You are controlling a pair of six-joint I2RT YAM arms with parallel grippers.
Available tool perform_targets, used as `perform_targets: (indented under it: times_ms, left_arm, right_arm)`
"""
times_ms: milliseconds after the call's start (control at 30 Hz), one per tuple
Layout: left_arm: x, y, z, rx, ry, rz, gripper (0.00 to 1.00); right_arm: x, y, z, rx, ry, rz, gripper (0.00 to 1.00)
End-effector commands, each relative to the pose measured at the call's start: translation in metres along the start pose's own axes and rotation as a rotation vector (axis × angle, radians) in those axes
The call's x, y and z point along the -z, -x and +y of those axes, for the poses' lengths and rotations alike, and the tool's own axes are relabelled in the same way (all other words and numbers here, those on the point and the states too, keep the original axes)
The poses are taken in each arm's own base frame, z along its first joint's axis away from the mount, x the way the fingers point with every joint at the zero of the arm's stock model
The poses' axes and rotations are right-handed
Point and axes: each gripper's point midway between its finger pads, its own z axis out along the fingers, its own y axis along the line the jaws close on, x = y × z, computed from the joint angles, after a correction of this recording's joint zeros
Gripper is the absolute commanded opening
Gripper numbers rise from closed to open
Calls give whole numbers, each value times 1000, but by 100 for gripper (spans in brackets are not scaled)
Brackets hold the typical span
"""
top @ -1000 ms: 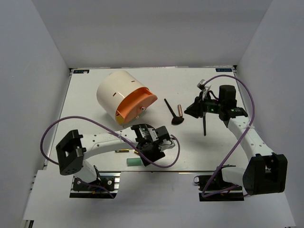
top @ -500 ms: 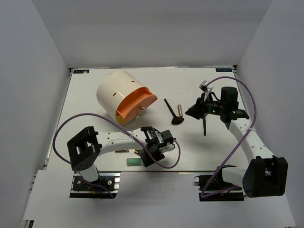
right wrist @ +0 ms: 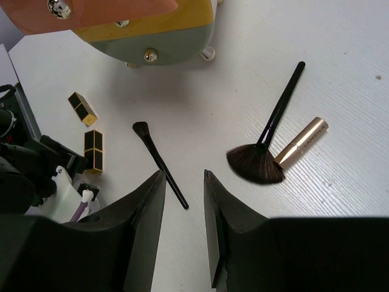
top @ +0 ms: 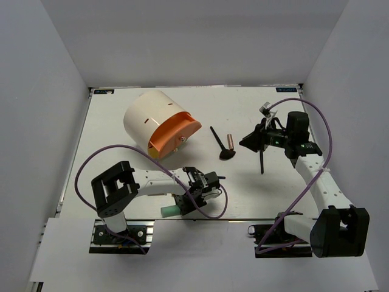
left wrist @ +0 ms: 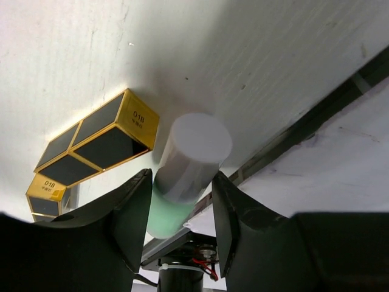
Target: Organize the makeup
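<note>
A: Entry, left end effector (top: 196, 196): changed since the prior frame?

B: Moved toward the near tabletop (top: 243, 109) edge. Mint-green tube (left wrist: 165, 214) lay between its fingers; grip could not be told. Both wrist views showed the gold-and-black cases (left wrist: 97, 137) just beside. Right end effector (right wrist: 182, 176): fingers apart, empty.

Finish notes: the table (left wrist: 273, 55) was matt white, scuffed and speckled. The mint-green tube (left wrist: 167, 219) looked like smooth matt plastic, and its pale cap (left wrist: 194, 152) the same. The gold-and-black case (left wrist: 97, 137) and the second case (left wrist: 48, 194) had glossy black panels in shiny gold edging. The rose-gold lipstick (right wrist: 302, 143) was satin metallic. The fan brush (right wrist: 258, 163) had soft dark bristles and a glossy black handle; the slim brush (right wrist: 159, 163) was similar. The orange face (right wrist: 109, 12) was smooth plastic with shiny metal studs (right wrist: 149, 56). The left gripper (left wrist: 181, 176) fingers (left wrist: 130, 213) were matt black plastic.
</note>
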Motion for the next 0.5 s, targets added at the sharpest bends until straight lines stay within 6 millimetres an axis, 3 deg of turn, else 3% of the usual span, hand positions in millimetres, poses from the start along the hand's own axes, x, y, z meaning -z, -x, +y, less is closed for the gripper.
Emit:
perform_targets:
  times_ms: [0,200,333,467]
  left_arm:
    - [-9,2,0,2,0,-6,53]
    - [-16,-2,0,10,4,14,50]
    - [-10,3,2,27,22,-7,39]
    - [13,21,6,65,38,-74,24]
  right_arm:
    - [4,6,4,11,14,-38,38]
    - [6,9,6,8,21,-50,38]
    - [8,10,5,7,19,-57,38]
    - [9,9,6,5,22,-59,37]
